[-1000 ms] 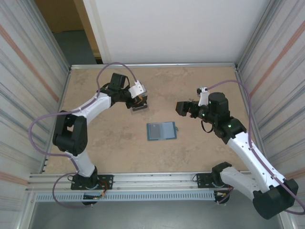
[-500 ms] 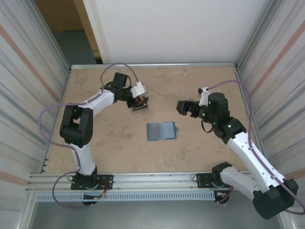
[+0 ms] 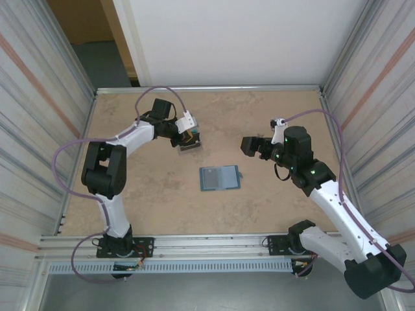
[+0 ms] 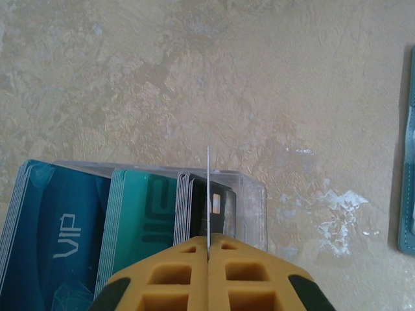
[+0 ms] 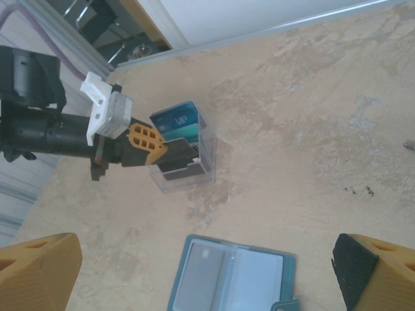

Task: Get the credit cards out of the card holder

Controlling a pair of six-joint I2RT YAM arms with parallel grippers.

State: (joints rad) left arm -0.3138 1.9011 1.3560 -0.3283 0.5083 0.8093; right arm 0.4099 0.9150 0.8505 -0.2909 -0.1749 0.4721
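Left arm: folded at elbow.
Left gripper (image 4: 208, 241): closed on one credit card (image 4: 208, 184).
Right arm: folded sharply at elbow, wrist turned leftward.
Right gripper (image 3: 249, 146): fingers spread wide.

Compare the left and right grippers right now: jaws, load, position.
Left gripper has its jaws shut on a credit card seen edge-on; right gripper has its jaws wide apart, holding nothing. Left gripper sits at the clear card box, where other cards stand; right gripper is beyond and right of the open card holder. Both have yellow fingers.
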